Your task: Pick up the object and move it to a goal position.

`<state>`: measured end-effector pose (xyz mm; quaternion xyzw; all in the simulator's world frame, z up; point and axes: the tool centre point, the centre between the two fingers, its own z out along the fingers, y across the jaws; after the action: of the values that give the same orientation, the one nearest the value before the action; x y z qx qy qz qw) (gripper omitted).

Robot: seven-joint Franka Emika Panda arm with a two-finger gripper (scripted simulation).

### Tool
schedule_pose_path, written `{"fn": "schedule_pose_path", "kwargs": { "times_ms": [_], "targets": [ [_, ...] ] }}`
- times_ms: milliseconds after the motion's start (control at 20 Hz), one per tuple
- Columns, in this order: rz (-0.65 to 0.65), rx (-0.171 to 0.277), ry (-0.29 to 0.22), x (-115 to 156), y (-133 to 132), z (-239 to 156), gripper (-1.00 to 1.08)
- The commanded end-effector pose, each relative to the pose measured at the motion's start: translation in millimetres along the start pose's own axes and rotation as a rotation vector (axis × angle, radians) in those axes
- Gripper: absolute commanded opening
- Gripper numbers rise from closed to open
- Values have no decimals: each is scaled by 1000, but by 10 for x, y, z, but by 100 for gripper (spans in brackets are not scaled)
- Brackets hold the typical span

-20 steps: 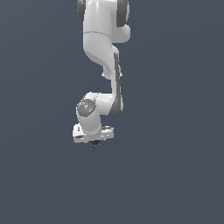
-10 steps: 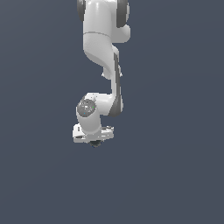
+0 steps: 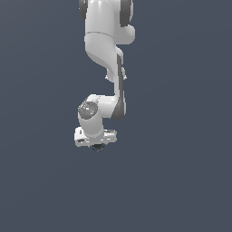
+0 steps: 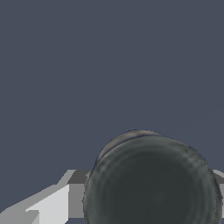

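Observation:
The object (image 3: 97, 147) is a small can with a dark, flat, round end that peeks out under the white hand in the exterior view. My gripper (image 3: 96, 145) points downward and is shut on it. In the wrist view the object (image 4: 151, 179) is large and glossy. A pale finger (image 4: 54, 203) presses one side of it, and a sliver of the other finger (image 4: 220, 177) shows at the opposite side. Most of the can is hidden by the hand in the exterior view.
The white arm (image 3: 106, 54) comes down from above in the exterior view. Everything around it is a plain dark blue-grey background (image 3: 181, 172), with no other objects or edges showing.

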<state>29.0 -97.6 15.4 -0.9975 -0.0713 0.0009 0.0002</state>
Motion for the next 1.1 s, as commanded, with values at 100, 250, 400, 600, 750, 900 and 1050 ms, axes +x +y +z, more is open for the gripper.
{"fn": "schedule_pose_path", "kwargs": {
  "times_ms": [100, 250, 400, 600, 750, 900, 1050],
  "targets": [
    [1, -1, 1, -135, 92, -44, -100],
    [1, -1, 1, -279, 183, -83, -100],
    [1, -1, 1, -453, 293, -131, -100],
    [0, -1, 2, -649, 422, -190, -100],
    [0, -1, 2, -758, 497, -221, -100],
    [0, -1, 2, -828, 546, -241, -100],
    [0, -1, 2, -855, 570, -250, -100]
  ]
}}
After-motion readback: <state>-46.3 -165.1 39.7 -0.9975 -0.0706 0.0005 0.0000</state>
